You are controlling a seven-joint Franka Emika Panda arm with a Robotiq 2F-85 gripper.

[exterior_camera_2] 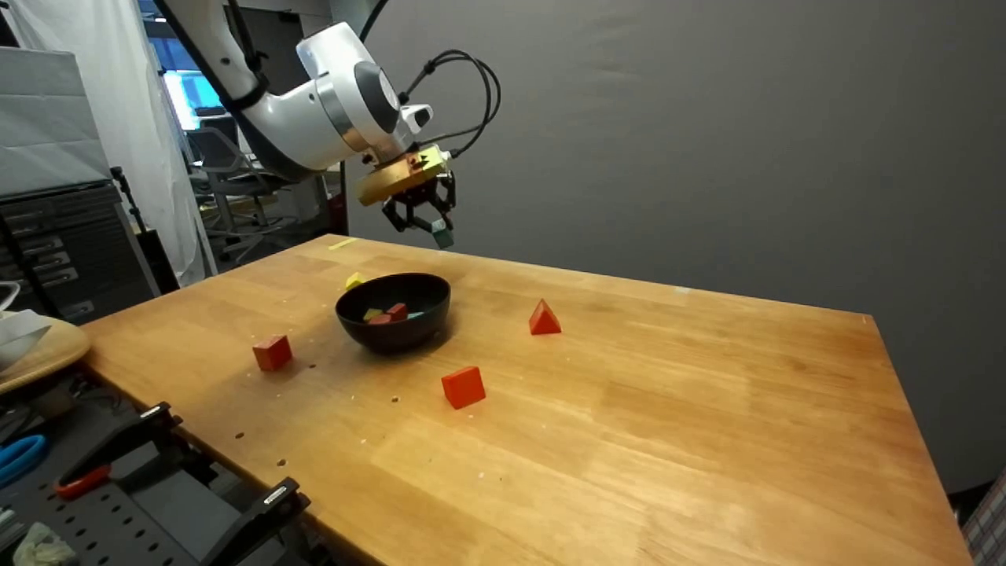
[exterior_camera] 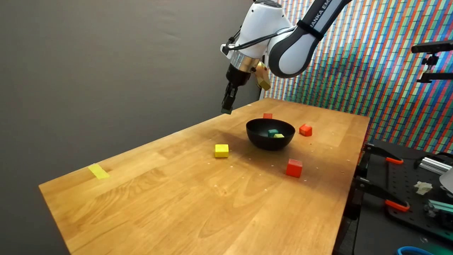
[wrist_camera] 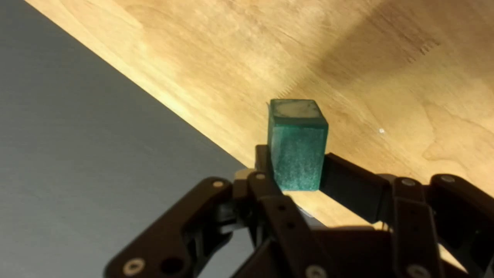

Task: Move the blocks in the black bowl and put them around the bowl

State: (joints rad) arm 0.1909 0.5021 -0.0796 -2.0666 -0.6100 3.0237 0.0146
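Note:
My gripper [wrist_camera: 296, 170] is shut on a green block [wrist_camera: 299, 156], held between its fingertips. In an exterior view the gripper [exterior_camera_2: 416, 214] and the held green block [exterior_camera_2: 443, 234] are up in the air, above the table's wall-side edge. The black bowl [exterior_camera: 263, 141] stands upright on the table; it also shows in an exterior view [exterior_camera_2: 393, 336]. Inside it are a green block [exterior_camera: 272, 132], a yellow block [exterior_camera_2: 372, 314] and red blocks [exterior_camera_2: 398, 311]. Around it lie a yellow block [exterior_camera: 221, 151] and red blocks [exterior_camera: 294, 168], [exterior_camera_2: 464, 387], [exterior_camera_2: 544, 317], the last a pyramid.
The wooden table [exterior_camera: 159, 212] has a grey wall [exterior_camera: 124, 71] along one long edge. A flat yellow tape strip [exterior_camera: 99, 171] is stuck near a corner. Black clamps with orange ends [exterior_camera: 396, 205] and a black cart [exterior_camera: 382, 226] stand along the opposite edge.

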